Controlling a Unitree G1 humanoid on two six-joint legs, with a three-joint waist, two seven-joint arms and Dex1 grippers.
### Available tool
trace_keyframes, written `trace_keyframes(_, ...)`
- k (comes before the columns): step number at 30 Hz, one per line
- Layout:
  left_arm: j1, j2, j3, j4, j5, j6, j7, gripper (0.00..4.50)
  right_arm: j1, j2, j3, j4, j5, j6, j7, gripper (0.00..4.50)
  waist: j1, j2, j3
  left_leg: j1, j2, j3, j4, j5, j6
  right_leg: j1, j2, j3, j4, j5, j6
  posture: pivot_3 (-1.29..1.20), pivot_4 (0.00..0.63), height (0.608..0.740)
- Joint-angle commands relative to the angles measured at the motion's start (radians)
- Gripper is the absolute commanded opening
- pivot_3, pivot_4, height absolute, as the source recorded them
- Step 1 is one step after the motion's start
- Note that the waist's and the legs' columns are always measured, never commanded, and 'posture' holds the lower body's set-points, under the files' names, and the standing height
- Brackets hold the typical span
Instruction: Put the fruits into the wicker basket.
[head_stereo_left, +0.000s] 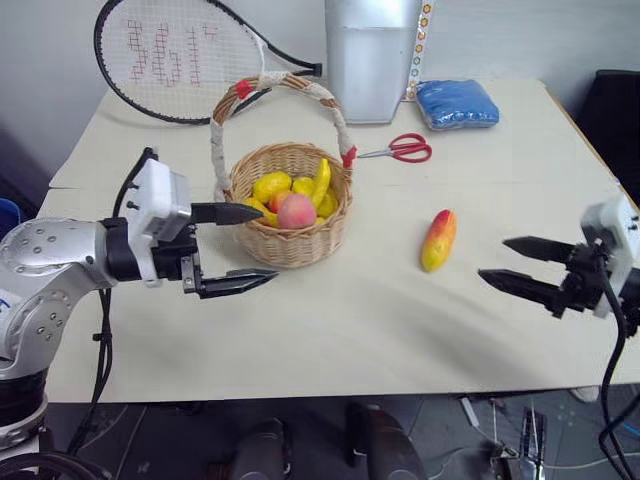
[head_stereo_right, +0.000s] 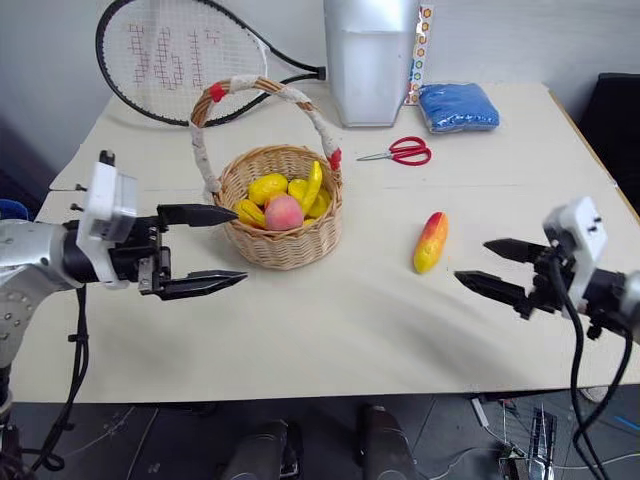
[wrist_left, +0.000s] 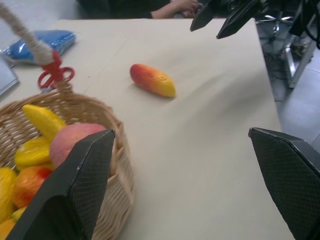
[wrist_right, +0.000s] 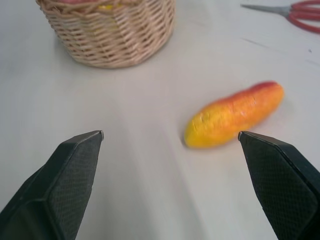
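The wicker basket (head_stereo_left: 292, 235) stands mid-table with its cloth-wrapped handle arched over it. Inside lie a pink peach (head_stereo_left: 296, 211), a red-and-yellow fruit (wrist_left: 27, 184) and several yellow fruits. The yellow-orange mango (head_stereo_left: 438, 240) with a red end lies on the table to the basket's right. My left gripper (head_stereo_left: 240, 248) is open and empty, just left of the basket's front. At the table's right side, my right gripper (head_stereo_left: 510, 264) hangs open and empty, pointing toward the mango (wrist_right: 234, 114) a short way off.
Red scissors (head_stereo_left: 404, 149), a blue cloth bundle (head_stereo_left: 457, 103), a silver container (head_stereo_left: 371, 55) and a tennis racket (head_stereo_left: 180, 55) sit along the table's back. A person's arm (wrist_left: 172, 7) rests beyond the table's right edge. Bare table lies between basket and mango.
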Motion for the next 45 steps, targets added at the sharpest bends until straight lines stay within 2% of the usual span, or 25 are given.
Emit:
trace_keyframes(1,-0.036,-0.004,-0.002,0.005,0.012,-0.025,-0.006,4.5,0.009,0.021,0.011,-0.017,-0.019,-0.041,-0.062,4.47,0.002,0.0,0.0,0.002,0.0,0.0,0.0,0.001,-0.001,0.001,0.001,0.001,0.0,0.0,0.0,0.0,0.15,0.74)
trace_keyframes(5,-0.044,-0.016,-0.006,-0.007,0.02,-0.028,0.016,4.5,-0.112,0.225,0.064,-0.006,0.025,-0.004,-0.283,4.47,-0.004,-0.001,0.0,0.012,0.005,0.0,-0.001,-0.001,-0.003,0.013,0.008,0.006,-0.005,0.0,-0.001,0.0,0.15,0.74)
trace_keyframes(8,-0.034,-0.019,0.008,-0.037,0.004,-0.014,0.033,4.5,-0.191,0.34,0.132,0.037,-0.041,0.028,-0.46,4.47,-0.002,0.0,0.0,0.01,0.006,-0.001,-0.002,0.002,-0.009,0.01,0.008,0.013,-0.002,0.0,-0.002,0.0,0.15,0.74)
trace_keyframes(12,0.003,-0.011,0.037,-0.089,-0.019,0.006,0.056,4.5,-0.288,0.431,0.183,0.134,-0.091,0.075,-0.618,4.47,0.0,0.0,0.0,0.007,0.008,0.0,-0.002,0.003,-0.011,0.008,0.01,0.014,-0.003,-0.001,-0.003,0.0,0.15,0.74)
trace_keyframes(16,0.015,-0.012,0.056,-0.106,-0.032,0.021,0.087,4.5,-0.371,0.461,0.214,0.264,-0.139,0.077,-0.691,4.47,0.0,0.0,0.0,0.005,0.007,0.002,-0.002,0.003,-0.01,0.004,0.01,0.016,-0.002,-0.001,-0.003,0.0,0.15,0.74)
trace_keyframes(21,0.036,-0.02,0.06,-0.135,-0.043,0.029,0.119,4.5,-0.466,0.495,0.243,0.397,-0.129,0.09,-0.69,4.47,-0.002,0.0,0.0,0.006,0.007,0.002,-0.001,0.003,-0.01,0.004,0.011,0.017,-0.001,-0.001,-0.003,0.0,0.15,0.74)
trace_keyframes(23,0.041,-0.021,0.06,-0.137,-0.044,0.029,0.127,4.5,-0.47,0.479,0.295,0.434,-0.175,0.058,-0.674,4.47,-0.005,0.0,0.0,0.006,0.008,0.002,-0.002,0.003,-0.01,0.004,0.011,0.017,-0.001,-0.001,-0.003,0.0,0.15,0.74)
trace_keyframes(25,0.053,-0.018,0.066,-0.127,-0.046,0.033,0.129,4.5,-0.464,0.466,0.332,0.448,-0.205,0.012,-0.648,3.9,-0.008,0.0,0.0,0.006,0.008,0.002,-0.002,0.003,-0.01,0.004,0.011,0.017,-0.002,-0.001,-0.003,0.0,0.15,0.74)
trace_keyframes(30,0.112,-0.009,0.097,-0.103,-0.021,0.024,0.143,4.5,-0.455,0.458,0.324,0.382,-0.176,-0.013,-0.583,2.26,-0.023,0.0,0.0,0.005,0.008,0.003,-0.002,0.002,-0.01,0.003,0.011,0.017,-0.001,-0.001,-0.003,0.0,0.15,0.74)
trace_keyframes(32,0.125,-0.006,0.122,-0.111,-0.042,0.036,0.153,4.5,-0.431,0.415,0.367,0.342,-0.222,-0.038,-0.559,1.99,-0.022,0.0,0.0,0.005,0.009,0.003,-0.003,0.002,-0.01,0.002,0.011,0.018,-0.001,-0.001,-0.003,0.0,0.15,0.74)
trace_keyframes(34,0.13,0.0,0.147,-0.115,-0.061,0.049,0.163,4.5,-0.406,0.367,0.421,0.301,-0.269,-0.082,-0.527,1.98,-0.022,0.0,0.0,0.004,0.009,0.003,-0.003,0.002,-0.01,0.001,0.011,0.018,-0.002,-0.001,-0.003,0.0,0.15,0.74)
trace_keyframes(35,0.135,0.007,0.162,-0.115,-0.066,0.055,0.164,4.5,-0.406,0.361,0.414,0.265,-0.236,-0.066,-0.501,1.98,-0.022,0.0,0.0,0.004,0.009,0.004,-0.003,0.002,-0.01,0.001,0.011,0.018,-0.002,-0.001,-0.003,0.0,0.15,0.74)
trace_keyframes(39,0.163,0.034,0.229,-0.112,-0.077,0.078,0.171,4.5,-0.429,0.35,0.393,0.038,0.021,0.048,-0.31,1.98,-0.027,0.0,0.0,0.004,0.01,0.006,-0.003,0.002,-0.01,-0.001,0.013,0.02,0.0,-0.001,-0.003,0.0,0.15,0.74)
trace_keyframes(41,0.183,0.044,0.263,-0.126,-0.093,0.09,0.17,4.5,-0.489,0.372,0.427,-0.006,0.069,0.099,-0.314,1.98,-0.026,0.0,0.0,0.005,0.014,0.006,-0.003,0.001,-0.012,-0.001,0.014,0.02,0.0,-0.001,-0.003,0.0,0.15,0.74)
trace_keyframes(45,0.202,0.055,0.293,-0.138,-0.11,0.1,0.178,4.5,-0.658,0.472,0.57,0.028,0.027,0.096,-0.353,1.98,-0.028,0.0,0.0,0.006,0.015,0.007,-0.002,0.0,-0.014,-0.001,0.013,0.02,0.001,-0.002,-0.005,0.0,0.15,0.74)
